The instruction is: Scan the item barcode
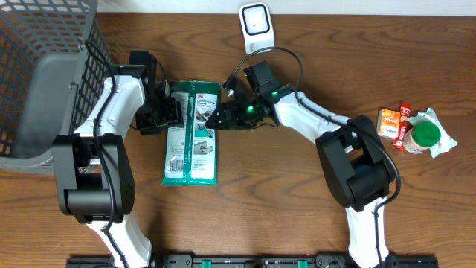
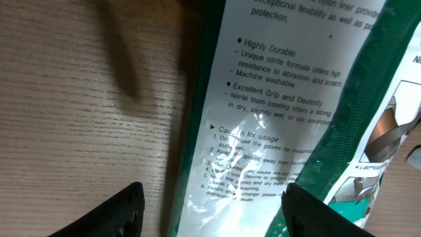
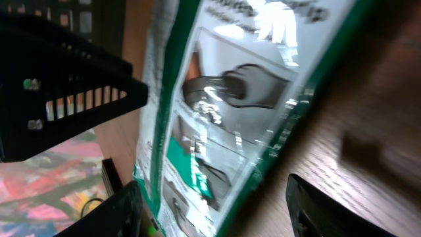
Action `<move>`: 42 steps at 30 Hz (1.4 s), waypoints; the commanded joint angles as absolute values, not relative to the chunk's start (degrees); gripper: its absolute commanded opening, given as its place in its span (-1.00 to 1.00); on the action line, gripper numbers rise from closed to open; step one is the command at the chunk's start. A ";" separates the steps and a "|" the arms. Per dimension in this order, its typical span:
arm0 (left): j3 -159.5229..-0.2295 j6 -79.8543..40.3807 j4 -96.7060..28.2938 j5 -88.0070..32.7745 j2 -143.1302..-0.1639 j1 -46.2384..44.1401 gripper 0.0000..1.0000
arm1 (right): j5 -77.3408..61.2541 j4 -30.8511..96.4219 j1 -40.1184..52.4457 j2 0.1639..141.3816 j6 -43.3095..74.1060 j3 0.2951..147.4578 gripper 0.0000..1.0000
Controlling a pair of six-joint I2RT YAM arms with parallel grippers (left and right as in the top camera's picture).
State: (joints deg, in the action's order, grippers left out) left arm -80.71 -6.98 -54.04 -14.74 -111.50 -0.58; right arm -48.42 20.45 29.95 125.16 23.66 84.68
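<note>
The glove packet (image 1: 192, 138) lies flat on the counter (image 1: 297, 216), a little to the 9 o'clock side of centre, with its long side running from 12 to 6 o'clock. My left end effector (image 1: 167, 112) sits at the packet's 9 o'clock edge near the top. Its fingertips (image 2: 125, 210) are spread, one over bare wood and the other over the printed film, pinching nothing. My right end effector (image 1: 222, 115) sits at the opposite, 3 o'clock edge. Its fingertips (image 3: 108, 214) are also spread, with the shiny packet edge running between them and no squeeze on it that I can see. The white scanner (image 1: 255, 22) stands at 12 o'clock, apart from the packet. A grey basket (image 1: 44, 82) fills the 9 to 10 o'clock corner. At 3 o'clock, well apart, an orange box (image 1: 388, 121), a red packet (image 1: 404, 126) and a green-lidded jar (image 1: 427, 138) cluster together.
</note>
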 commanded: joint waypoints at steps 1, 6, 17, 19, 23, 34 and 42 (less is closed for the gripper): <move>-80.42 -5.76 -54.30 -15.20 -111.98 -0.56 0.35 | -49.10 19.99 31.90 125.97 24.40 84.95 0.27; -80.42 -5.78 -54.30 -15.20 -111.98 -0.56 0.34 | -48.90 19.81 33.19 126.04 24.88 84.95 0.21; -80.40 -5.76 -53.80 -15.18 -111.98 -0.56 0.34 | -46.81 21.52 32.77 126.04 27.22 84.95 0.13; -80.40 -5.78 -53.65 -15.18 -111.98 -0.56 0.34 | -46.92 21.45 32.12 126.02 29.30 84.95 0.13; -80.40 -5.78 -53.58 -14.90 -111.98 -0.56 0.35 | -45.67 22.98 30.87 126.04 30.13 84.95 0.17; -80.36 -5.80 -52.99 -14.35 -111.98 -0.56 0.21 | -41.30 23.00 32.10 126.04 30.26 82.17 0.27; -80.29 -5.80 -53.01 -14.35 -111.98 -0.56 0.20 | -48.38 8.40 32.91 126.04 35.77 76.14 0.18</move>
State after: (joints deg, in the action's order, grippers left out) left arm -80.71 -6.55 -52.86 -14.70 -111.50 -0.60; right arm -43.68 11.88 32.51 125.25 32.95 78.67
